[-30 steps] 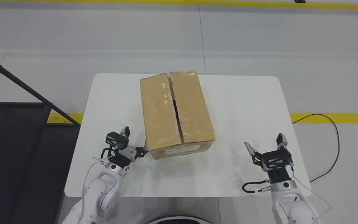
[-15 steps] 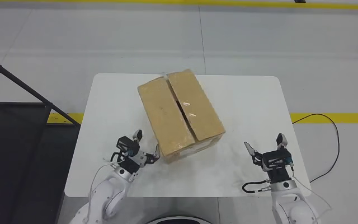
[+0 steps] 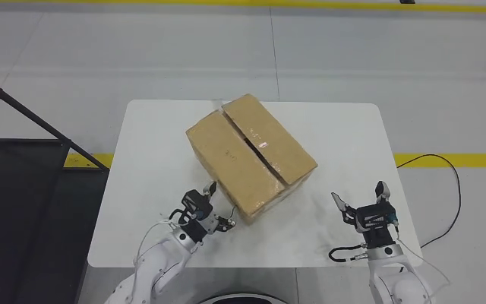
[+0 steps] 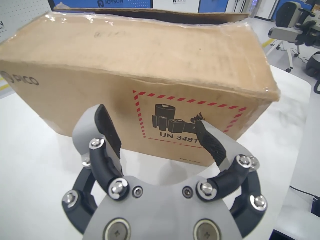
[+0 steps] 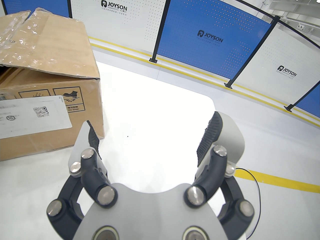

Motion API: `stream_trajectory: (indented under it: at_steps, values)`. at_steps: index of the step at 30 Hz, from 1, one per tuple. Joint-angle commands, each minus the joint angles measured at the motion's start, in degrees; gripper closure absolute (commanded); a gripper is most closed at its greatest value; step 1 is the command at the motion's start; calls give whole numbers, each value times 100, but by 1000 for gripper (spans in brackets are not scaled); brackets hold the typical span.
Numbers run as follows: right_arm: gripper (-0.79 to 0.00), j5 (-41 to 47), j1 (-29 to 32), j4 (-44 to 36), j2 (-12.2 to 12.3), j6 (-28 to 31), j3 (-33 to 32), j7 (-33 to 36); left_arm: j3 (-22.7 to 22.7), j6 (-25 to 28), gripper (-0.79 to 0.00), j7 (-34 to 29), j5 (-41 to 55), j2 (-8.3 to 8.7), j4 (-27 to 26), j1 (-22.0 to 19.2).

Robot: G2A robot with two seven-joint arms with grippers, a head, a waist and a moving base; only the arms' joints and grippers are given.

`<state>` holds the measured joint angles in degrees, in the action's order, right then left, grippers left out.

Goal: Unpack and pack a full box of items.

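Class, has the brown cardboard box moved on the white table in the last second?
Yes. The brown cardboard box has turned anticlockwise relative to the white table, near end swinging rightward.

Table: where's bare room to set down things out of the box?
Widest: bare table between the box and the right edge, ahead of the right hand. A narrower strip lies between the box and the left edge. Crowded: the box's near corner, where the left hand sits close.
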<state>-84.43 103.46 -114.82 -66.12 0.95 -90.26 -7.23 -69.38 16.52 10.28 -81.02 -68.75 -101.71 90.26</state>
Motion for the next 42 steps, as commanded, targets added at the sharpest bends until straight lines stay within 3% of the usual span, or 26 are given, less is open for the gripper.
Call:
stream_trajectory:
  at_steps: [1, 7, 10, 17, 22, 27, 32, 42]
  values:
    - [-785, 0, 0, 0, 0, -1, 0, 0, 65, 28, -785, -32, -41, -5, -13, -29]
    - [-785, 0, 0, 0, 0, -1, 0, 0, 149, 60, -785, -38, -155, -5, -73, -17]
    - [-785, 0, 0, 0, 0, -1, 0, 0, -61, 76, -785, 119, -66, 27, -168, 141]
    - [-785, 0, 0, 0, 0, -1, 0, 0, -1224, 198, -785, 548, 549, 158, -183, 635]
    - [-785, 0, 0, 0, 0, -1, 0, 0, -2050, 521, -785, 624, 1212, 231, 136, 604]
    - [-785, 0, 0, 0, 0, -1, 0, 0, -2570, 910, -785, 466, 1479, 302, 590, 143]
    - [-785, 0, 0, 0, 0, -1, 0, 0, -2649, 1114, -785, 115, 1402, 348, 1037, -612]
    - [-785, 0, 0, 0, 0, -1, 0, 0, -1828, 402, -785, -787, 741, 277, 2272, -2390]
